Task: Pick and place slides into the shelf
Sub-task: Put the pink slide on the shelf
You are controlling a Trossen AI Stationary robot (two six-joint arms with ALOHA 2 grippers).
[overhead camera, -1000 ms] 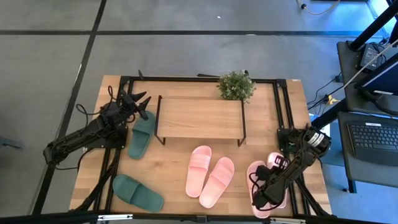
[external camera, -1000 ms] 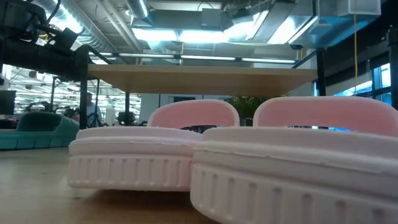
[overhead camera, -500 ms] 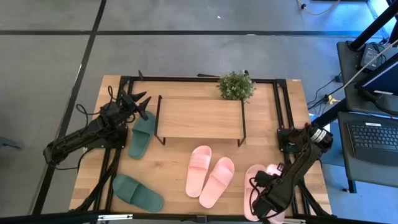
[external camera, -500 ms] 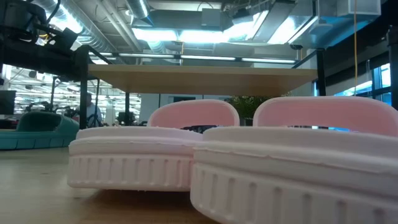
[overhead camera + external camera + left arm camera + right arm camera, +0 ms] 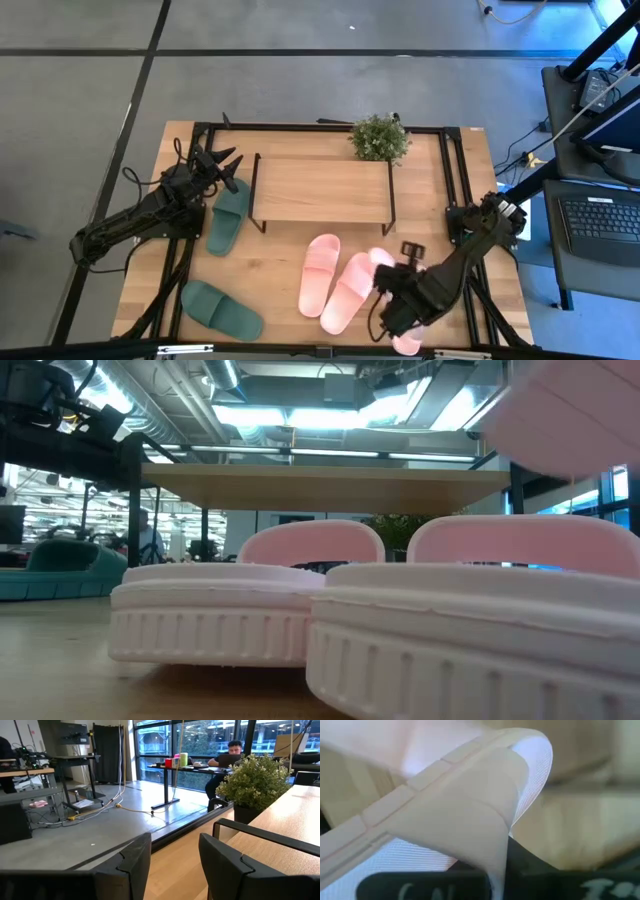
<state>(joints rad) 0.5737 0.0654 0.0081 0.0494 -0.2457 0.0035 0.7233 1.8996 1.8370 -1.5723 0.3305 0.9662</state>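
The right gripper (image 5: 392,312) is clamped shut on a pink slide (image 5: 384,262) and holds it lifted clear of the bench (image 5: 270,262), close beside the pink pair (image 5: 338,282) that lies flat there. In the right wrist view the held slide's strap (image 5: 470,795) fills the picture, pinched directly ahead of the fingers. The low view shows part of the same slide hanging above the pair. The shelf (image 5: 320,189) stands beyond the fingers, toward the far edge of the bench, with a potted plant (image 5: 379,137) at its far right corner. The controlling relation is judged to be this: the shelf lies ahead of the held slide and across the pink pair, so the slide must travel forward over or around that pair with its long axis pointed at the shelf. The left gripper (image 5: 221,166) waits with fingers (image 5: 132,862) spread and empty, a green slide (image 5: 228,215) just beside it; a second green slide (image 5: 222,309) lies well behind it. For the pink slide, the right arm is clearly the nearer
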